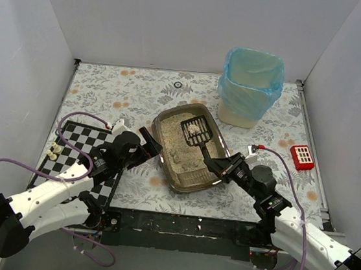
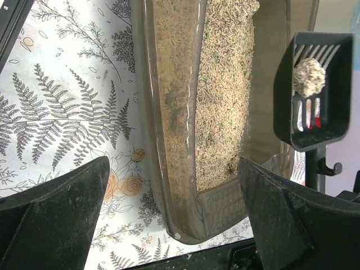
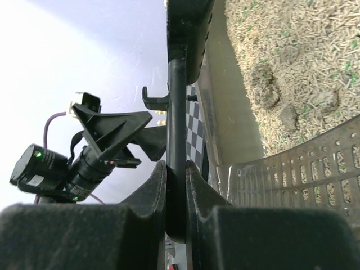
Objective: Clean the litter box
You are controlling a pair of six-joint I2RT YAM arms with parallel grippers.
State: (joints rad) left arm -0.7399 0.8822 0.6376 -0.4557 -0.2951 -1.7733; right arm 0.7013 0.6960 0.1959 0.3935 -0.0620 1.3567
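1. The litter box [image 1: 187,187] sits about mid-tabletop [image 1: 107,87], on the fern-and-flower print, between the two arms. It's a brown see-through tray with beige litter in it.
2. The right gripper [image 1: 219,164] is clamped tight on the handle of the black slotted scoop [image 1: 197,132]. The wrist cam shows the handle [image 3: 176,140] squeezed right between the two fingers [image 3: 152,197].
3. The scoop head is over the far right part of the box, and there's a pale clump [image 2: 308,77] sitting in it. From the left wrist cam it looks to be up off the litter, but I can't say how high.
4. The left gripper [image 1: 148,141] is spread as wide as it goes and has nothing in it. It's right at the left edge of the box, and from its own cam the near corner of the tray [image 2: 185,225] lies between the fingers [image 2: 56,219]. I can't tell if it's actually touching the rim.
5. A few darker lumps [image 3: 270,95] show in the litter near the grated end of the tray.
6. Other stuff: a beige bin with a blue bag [image 1: 251,84] just beyond the box, far right, a chessboard [image 1: 81,150] under the left arm, and a small red thing [image 1: 302,157] off to the right.
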